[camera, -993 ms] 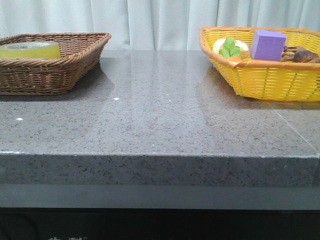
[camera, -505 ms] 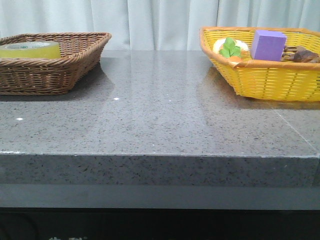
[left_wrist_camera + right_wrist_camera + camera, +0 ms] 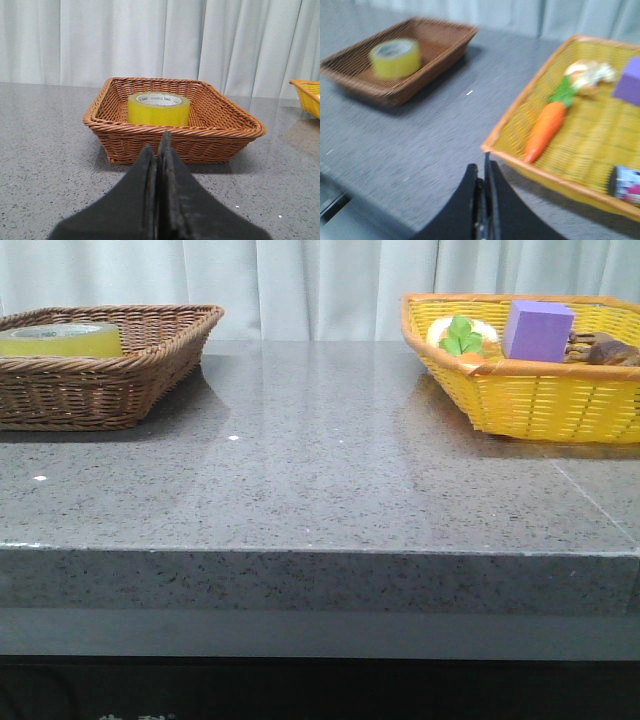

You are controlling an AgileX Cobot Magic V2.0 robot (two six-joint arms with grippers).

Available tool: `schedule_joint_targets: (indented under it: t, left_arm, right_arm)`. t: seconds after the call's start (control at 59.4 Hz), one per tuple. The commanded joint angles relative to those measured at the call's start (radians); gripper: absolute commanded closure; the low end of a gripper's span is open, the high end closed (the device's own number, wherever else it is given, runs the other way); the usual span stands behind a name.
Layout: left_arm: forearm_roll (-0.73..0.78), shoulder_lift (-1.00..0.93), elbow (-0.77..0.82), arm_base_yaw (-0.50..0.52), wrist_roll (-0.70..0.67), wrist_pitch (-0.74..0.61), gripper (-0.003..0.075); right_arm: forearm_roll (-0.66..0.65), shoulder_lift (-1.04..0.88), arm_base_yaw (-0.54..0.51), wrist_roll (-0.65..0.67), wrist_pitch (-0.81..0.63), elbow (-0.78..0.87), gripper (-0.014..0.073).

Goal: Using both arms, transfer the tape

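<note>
The yellow tape roll (image 3: 60,339) lies flat in a brown wicker basket (image 3: 150,360) at the table's far left. It also shows in the left wrist view (image 3: 158,109) and, blurred, in the right wrist view (image 3: 396,58). My left gripper (image 3: 158,150) is shut and empty, short of the brown basket (image 3: 175,140) and pointing at it. My right gripper (image 3: 482,172) is shut and empty, above the table beside the yellow basket's near corner (image 3: 492,147). Neither arm shows in the front view.
A yellow wicker basket (image 3: 530,400) at the far right holds a purple block (image 3: 537,330), a toy carrot (image 3: 545,131), a pale round item with green leaves (image 3: 461,335) and a small can (image 3: 626,186). White curtains hang behind the grey stone table (image 3: 320,480).
Nothing has visibly changed in the front view; the tape and both baskets stay where they were.
</note>
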Motion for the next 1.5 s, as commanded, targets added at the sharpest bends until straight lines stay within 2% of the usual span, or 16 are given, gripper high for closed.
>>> schedule_joint_targets:
  t: [0.0, 0.101, 0.219, 0.337, 0.538, 1.481]
  left_arm:
    - [-0.009, -0.018, 0.006, -0.008, 0.005, -0.088, 0.0741]
    - [-0.009, -0.018, 0.006, -0.008, 0.005, -0.088, 0.0741]
    - [-0.009, -0.018, 0.006, -0.008, 0.005, -0.088, 0.0741]
    - [-0.009, -0.018, 0.006, -0.008, 0.005, -0.088, 0.0741]
    - [-0.009, -0.018, 0.006, -0.008, 0.005, -0.088, 0.0741]
    - [-0.009, -0.018, 0.006, -0.008, 0.005, -0.088, 0.0741]
  right_arm:
    - [0.004, -0.097, -0.086, 0.002, -0.202, 0.087, 0.0661]
    - [0.004, -0.222, -0.192, 0.002, -0.363, 0.268, 0.0661]
    - [0.004, -0.332, -0.274, 0.002, -0.487, 0.435, 0.0661]
    - [0.004, -0.409, -0.332, 0.002, -0.538, 0.558, 0.0661]
    - [0.004, -0.488, -0.340, 0.002, -0.554, 0.674, 0.0661]
    - [0.004, -0.488, -0.372, 0.003, -0.543, 0.699, 0.0661]
